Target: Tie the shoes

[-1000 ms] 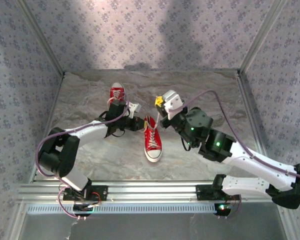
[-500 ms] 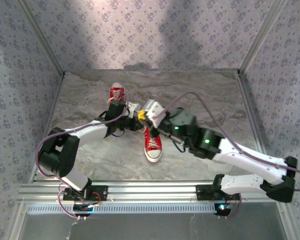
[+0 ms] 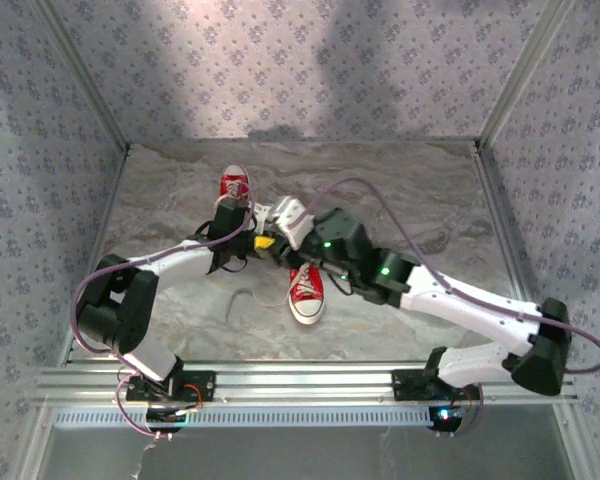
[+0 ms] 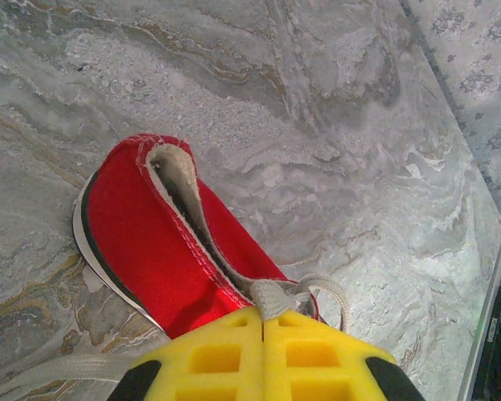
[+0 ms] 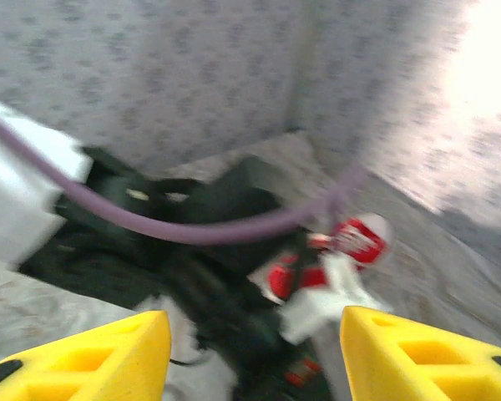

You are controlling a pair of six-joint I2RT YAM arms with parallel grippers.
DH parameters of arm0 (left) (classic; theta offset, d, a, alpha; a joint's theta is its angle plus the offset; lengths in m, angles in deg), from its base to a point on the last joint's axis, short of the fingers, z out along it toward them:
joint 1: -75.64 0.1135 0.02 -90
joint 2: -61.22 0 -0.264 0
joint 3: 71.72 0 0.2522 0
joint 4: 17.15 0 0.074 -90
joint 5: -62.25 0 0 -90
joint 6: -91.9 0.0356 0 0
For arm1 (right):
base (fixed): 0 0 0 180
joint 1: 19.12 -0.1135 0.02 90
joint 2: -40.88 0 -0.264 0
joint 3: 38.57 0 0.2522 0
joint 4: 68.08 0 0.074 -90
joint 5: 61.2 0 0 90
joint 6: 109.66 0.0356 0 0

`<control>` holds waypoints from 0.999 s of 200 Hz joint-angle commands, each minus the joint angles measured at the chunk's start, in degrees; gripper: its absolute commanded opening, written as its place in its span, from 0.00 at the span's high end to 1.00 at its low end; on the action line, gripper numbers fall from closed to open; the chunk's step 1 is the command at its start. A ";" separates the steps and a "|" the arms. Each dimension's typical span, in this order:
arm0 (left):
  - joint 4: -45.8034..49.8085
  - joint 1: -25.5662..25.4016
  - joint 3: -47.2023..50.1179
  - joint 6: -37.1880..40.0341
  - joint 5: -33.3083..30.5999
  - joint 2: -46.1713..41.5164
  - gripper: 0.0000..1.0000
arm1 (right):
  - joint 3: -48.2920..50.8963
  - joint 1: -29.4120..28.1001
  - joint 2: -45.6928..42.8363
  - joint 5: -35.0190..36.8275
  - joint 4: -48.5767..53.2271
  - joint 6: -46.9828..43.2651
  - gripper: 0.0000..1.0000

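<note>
1. Top view, the room: I see a grey-beige marbled worktop (image 3: 420, 195) boxed in by walls (image 3: 280, 70) of pale flowered paper, with a metal rail (image 3: 310, 380) along the near edge.

2. Top view, the change: a second ago the right arm (image 3: 460, 300) held its hand out to the right of the near shoe's heel. It has since swung left, and the right hand (image 3: 267, 238) now sits over that heel, just beside the left hand (image 3: 260, 250). The left arm (image 3: 175, 262) and both shoes have stayed put.

3. Top view, the shoes: the far shoe (image 3: 235, 186) lies left of centre, long axis running near to far, toe towards the far wall. The near shoe (image 3: 307, 288) lies at centre on the same axis but reversed, its white toe cap towards me and its heel hidden under the right hand.

4. Left wrist view: the left hand's yellow pads are pressed together on a white lace (image 4: 271, 294) at the near shoe's lacing. The open heel points away from the hand, over bare marble.

5. Right wrist view: everything is blurred. The right hand's yellow fingers stand well apart with nothing between them. Beyond them I make out a purple cable (image 5: 192, 225), dark arm parts and red-and-white shoe patches; I cannot tell which shoe.
</note>
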 commanded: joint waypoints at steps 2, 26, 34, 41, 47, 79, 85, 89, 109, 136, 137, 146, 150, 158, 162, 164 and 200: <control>-2.35 0.49 -1.20 -0.05 1.35 -0.14 1.00 | 4.57 1.48 -2.98 6.61 5.58 2.19 0.40; -3.16 0.46 -0.64 2.83 3.42 -1.17 1.00 | 5.17 7.51 -3.13 5.48 11.14 6.61 0.37; -3.24 0.35 -0.37 3.73 3.76 -1.64 1.00 | 3.99 10.26 -2.41 1.44 13.66 8.37 0.39; -3.03 0.32 -0.26 4.38 3.69 -1.91 1.00 | 3.33 11.86 -1.66 -3.11 15.27 8.04 0.43; -2.95 0.30 -0.22 4.76 3.75 -1.95 1.00 | 2.92 12.33 -1.02 -8.02 16.15 6.56 0.44; -1.68 0.38 -1.20 4.29 3.15 -0.75 1.00 | 5.40 4.06 2.47 -14.63 16.87 -6.11 0.49; -0.76 0.46 -1.84 3.65 2.66 -0.19 1.00 | 6.42 1.81 3.29 -14.29 15.77 -7.86 0.50; -0.30 0.48 -2.27 3.35 2.62 0.23 1.00 | 7.03 0.63 4.03 -14.31 15.01 -8.86 0.51; -0.67 0.48 -2.97 2.74 3.43 1.23 1.00 | 8.70 -2.83 9.06 -10.93 10.71 -9.21 0.57; -1.33 0.35 -2.17 3.18 3.51 0.34 1.00 | 9.29 -5.11 15.97 -10.80 4.31 -9.15 0.59; -1.32 0.32 -2.13 3.17 3.51 0.30 1.00 | 9.20 -5.23 16.33 -10.65 4.09 -9.16 0.59; -0.78 0.30 -2.25 3.43 3.51 0.16 1.00 | 7.87 -6.27 19.58 -8.38 3.31 -9.61 0.60; -0.58 0.30 -2.26 3.59 3.52 0.09 1.00 | 7.09 -6.84 21.14 -7.39 3.30 -10.04 0.60; -0.35 0.30 -2.26 3.76 3.64 -0.01 1.00 | 5.38 -8.12 24.19 -5.11 3.22 -11.24 0.61; -0.30 0.30 -2.22 3.77 3.68 -0.05 1.00 | 4.46 -8.75 25.67 -4.20 3.17 -11.78 0.61; -0.33 0.30 -2.18 3.82 3.68 -0.05 1.00 | 3.92 -9.04 26.40 -3.87 3.23 -12.07 0.61; -0.29 0.22 -2.14 3.57 3.86 -0.35 1.00 | -4.06 -12.05 36.93 0.76 4.63 -15.13 0.77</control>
